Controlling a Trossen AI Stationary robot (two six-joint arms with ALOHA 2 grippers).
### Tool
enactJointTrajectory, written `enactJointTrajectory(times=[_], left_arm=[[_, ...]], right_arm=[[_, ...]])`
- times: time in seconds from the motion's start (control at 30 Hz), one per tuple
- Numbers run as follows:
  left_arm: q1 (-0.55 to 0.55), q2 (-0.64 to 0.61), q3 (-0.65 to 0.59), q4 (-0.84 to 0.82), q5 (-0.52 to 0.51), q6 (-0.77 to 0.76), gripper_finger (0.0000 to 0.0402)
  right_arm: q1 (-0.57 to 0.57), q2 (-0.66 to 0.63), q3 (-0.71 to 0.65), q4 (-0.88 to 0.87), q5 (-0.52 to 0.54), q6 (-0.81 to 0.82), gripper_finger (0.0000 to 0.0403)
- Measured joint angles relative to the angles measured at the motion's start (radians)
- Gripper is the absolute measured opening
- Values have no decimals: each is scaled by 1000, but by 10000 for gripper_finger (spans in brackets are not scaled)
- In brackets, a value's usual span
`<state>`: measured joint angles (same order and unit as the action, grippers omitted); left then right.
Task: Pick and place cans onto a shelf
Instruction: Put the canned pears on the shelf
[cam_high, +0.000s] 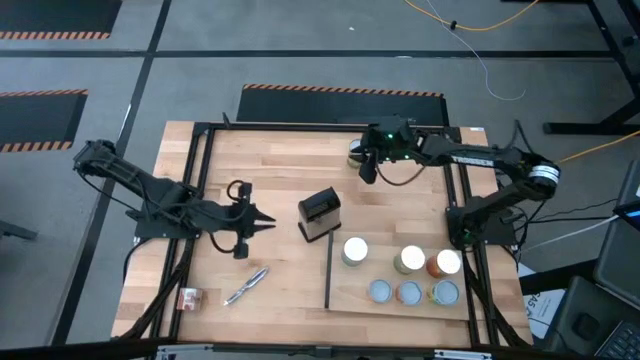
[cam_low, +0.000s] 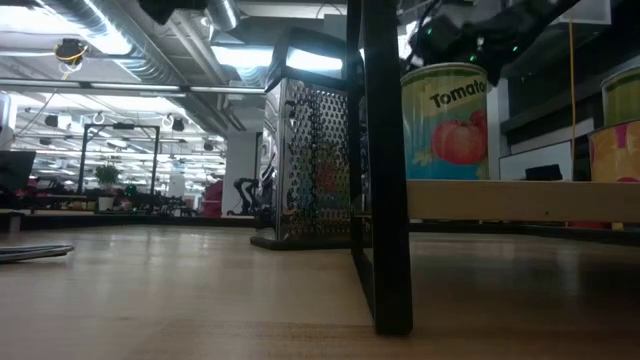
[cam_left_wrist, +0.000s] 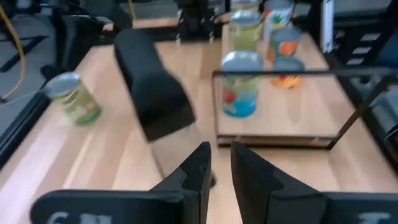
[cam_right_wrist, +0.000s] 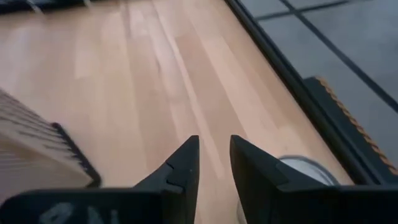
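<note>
Several cans stand on the pale wood shelf (cam_high: 400, 275) at the near right, among them a white-topped can (cam_high: 355, 250) and a tomato can (cam_low: 445, 120). One more can (cam_high: 356, 152) with a green label (cam_left_wrist: 74, 98) stands on the table near the far edge. My right gripper (cam_high: 366, 174) hovers right beside it, fingers open (cam_right_wrist: 214, 168) and empty; the can's top (cam_right_wrist: 305, 168) shows just outside one finger. My left gripper (cam_high: 270, 222) hangs over the table's left half, pointing toward the shelf, open (cam_left_wrist: 221, 168) and empty.
A black box grater (cam_high: 320, 215) stands mid-table between my left gripper and the shelf. A silver pen-like tool (cam_high: 245, 285) and a small packet (cam_high: 188, 297) lie near the front left. The shelf's black bar (cam_high: 328, 272) and post (cam_low: 385, 160) edge its left side.
</note>
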<state>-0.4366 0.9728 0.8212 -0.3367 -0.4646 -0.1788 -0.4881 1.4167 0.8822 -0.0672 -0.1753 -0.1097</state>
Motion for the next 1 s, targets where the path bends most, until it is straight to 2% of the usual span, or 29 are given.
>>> enactJointTrajectory(times=[0.17, 0.3, 0.47, 1.0], left_arm=[[0, -10, 0, -57, -24, -25, 55], [1, -3, 0, -56, -23, -26, 55], [6, -2, -1, -58, -24, -27, 55], [6, -2, -1, -57, -24, -28, 55]], right_arm=[[-26, 91, -1, 31, 7, -2, 94], [-36, 145, 0, 68, 80, -4, 94], [-41, 186, 0, 87, 89, -4, 94], [-40, 196, -1, 105, 106, 1, 94]])
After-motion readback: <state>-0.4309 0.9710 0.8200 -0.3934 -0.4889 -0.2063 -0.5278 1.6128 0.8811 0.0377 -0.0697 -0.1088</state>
